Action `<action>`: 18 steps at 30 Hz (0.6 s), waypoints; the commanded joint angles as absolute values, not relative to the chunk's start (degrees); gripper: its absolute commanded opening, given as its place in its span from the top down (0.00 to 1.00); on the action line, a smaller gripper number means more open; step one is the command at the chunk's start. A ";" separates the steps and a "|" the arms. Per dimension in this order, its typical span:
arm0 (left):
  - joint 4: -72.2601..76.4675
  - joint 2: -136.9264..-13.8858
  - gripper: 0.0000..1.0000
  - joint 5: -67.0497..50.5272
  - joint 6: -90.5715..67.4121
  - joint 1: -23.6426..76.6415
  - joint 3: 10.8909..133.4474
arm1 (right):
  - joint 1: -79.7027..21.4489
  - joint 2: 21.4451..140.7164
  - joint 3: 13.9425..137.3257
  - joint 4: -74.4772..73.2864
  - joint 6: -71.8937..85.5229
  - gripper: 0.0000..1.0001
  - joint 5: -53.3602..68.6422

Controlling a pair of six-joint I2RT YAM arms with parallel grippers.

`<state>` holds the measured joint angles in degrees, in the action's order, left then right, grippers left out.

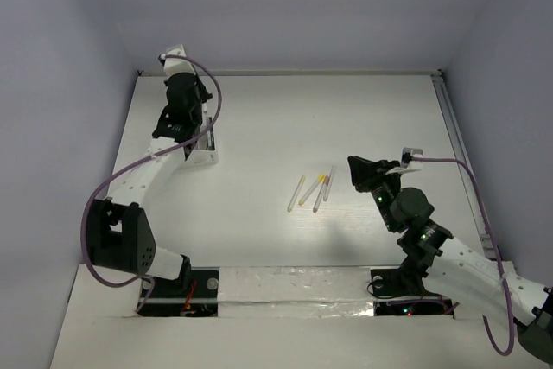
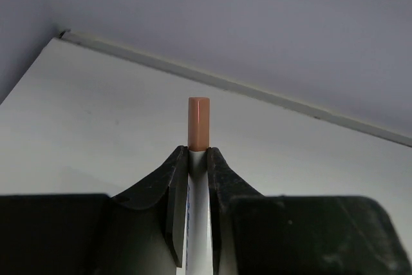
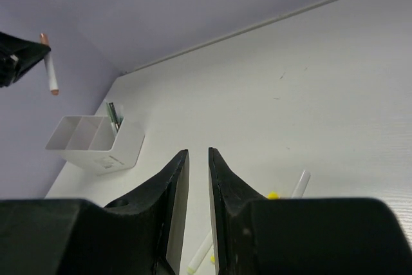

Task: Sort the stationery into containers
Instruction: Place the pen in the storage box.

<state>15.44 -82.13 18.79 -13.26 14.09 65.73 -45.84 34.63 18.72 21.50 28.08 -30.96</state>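
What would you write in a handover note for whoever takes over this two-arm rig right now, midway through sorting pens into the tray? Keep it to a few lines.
Left gripper: shut on a white pen with an orange cap, held in the air near the white plastic compartment tray.
Right gripper: jaws a narrow gap apart, empty, well above the table by the loose pens.
Done: one dark green pen stands in an end compartment.
Left: place the held pen, then sort the four white pens lying mid-table.
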 commanded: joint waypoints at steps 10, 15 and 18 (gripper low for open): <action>27.42 -81.03 1.00 29.96 -13.89 11.34 49.66 | -46.23 34.89 21.71 23.03 28.04 0.76 -29.35; 30.06 -82.44 1.00 29.89 -13.97 10.20 48.69 | -46.23 35.42 21.80 23.03 27.95 0.76 -29.09; 29.79 -83.23 1.00 30.06 -13.45 9.67 49.39 | -46.23 35.86 21.88 23.03 27.95 0.76 -29.09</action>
<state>25.80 -82.81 28.62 -13.98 10.59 48.34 -45.82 35.64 19.22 21.43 28.10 -29.39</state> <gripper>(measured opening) 0.106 0.244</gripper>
